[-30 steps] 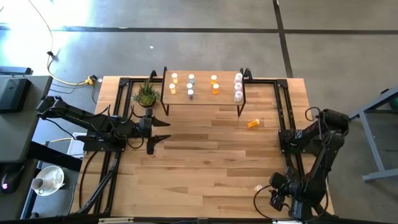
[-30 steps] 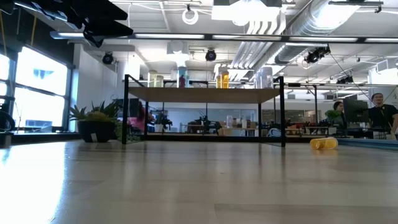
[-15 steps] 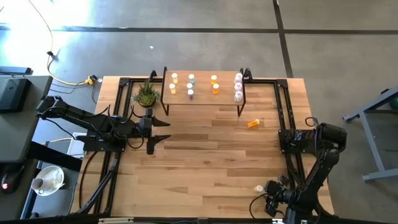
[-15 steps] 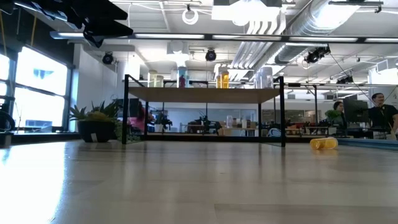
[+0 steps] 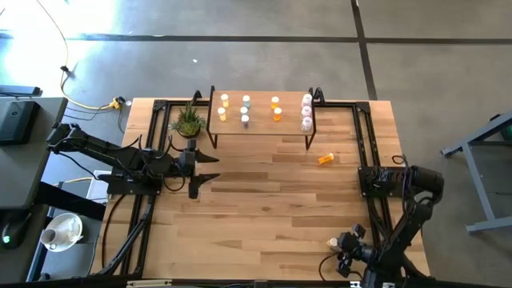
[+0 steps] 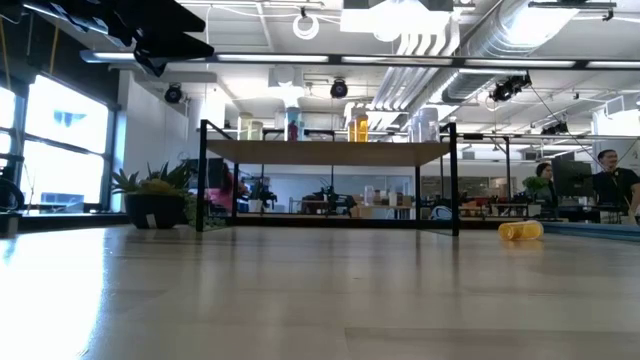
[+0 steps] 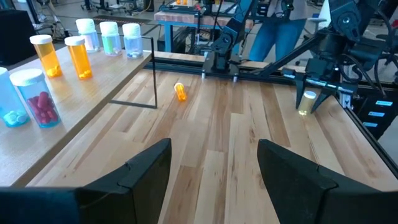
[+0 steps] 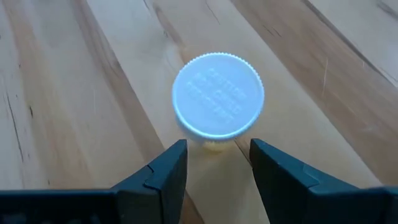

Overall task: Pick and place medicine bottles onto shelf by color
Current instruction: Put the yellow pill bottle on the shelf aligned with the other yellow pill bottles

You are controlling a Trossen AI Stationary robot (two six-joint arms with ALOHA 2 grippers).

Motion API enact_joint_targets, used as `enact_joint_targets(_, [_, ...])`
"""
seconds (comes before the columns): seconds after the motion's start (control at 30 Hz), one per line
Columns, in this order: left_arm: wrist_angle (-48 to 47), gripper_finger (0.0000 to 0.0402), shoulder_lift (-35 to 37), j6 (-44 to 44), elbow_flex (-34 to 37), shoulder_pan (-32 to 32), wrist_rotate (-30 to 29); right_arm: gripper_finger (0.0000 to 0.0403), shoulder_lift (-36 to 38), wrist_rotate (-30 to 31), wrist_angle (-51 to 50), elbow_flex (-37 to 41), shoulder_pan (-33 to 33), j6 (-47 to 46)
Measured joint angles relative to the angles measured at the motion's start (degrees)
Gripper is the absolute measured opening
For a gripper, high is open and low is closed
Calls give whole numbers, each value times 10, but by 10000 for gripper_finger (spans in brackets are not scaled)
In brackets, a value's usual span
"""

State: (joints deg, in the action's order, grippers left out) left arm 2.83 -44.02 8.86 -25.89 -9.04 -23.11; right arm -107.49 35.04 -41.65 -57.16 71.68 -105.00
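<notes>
The shelf stands at the table's far side with several bottles upright on its board. An orange bottle lies on its side on the table to the right of the shelf. A yellow bottle with a white cap stands upright near the table's front right edge. My right gripper is open and points down just beside this bottle, its fingers apart from it. My left gripper is open and empty at the table's left, near the shelf.
A small green potted plant stands left of the shelf. Black metal frames run along the table's left and right sides. Bare wood lies between the shelf and the front edge. People show in the room beyond the table.
My right gripper has moved toward the table's left along the front edge, closing in on the upright yellow bottle. The bottle has stayed in place.
</notes>
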Motion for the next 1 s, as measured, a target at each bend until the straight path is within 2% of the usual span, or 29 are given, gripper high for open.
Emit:
enact_joint_targets(0.33, [0,229,0,0,0,0,0,167,-25,64,0,0,0,11])
enact_joint_targets(0.7, [0,229,0,0,0,0,0,165,-24,54,0,0,1,9])
enact_joint_targets(1.0, [0,229,0,0,0,0,0,100,-24,50,-3,0,12,4])
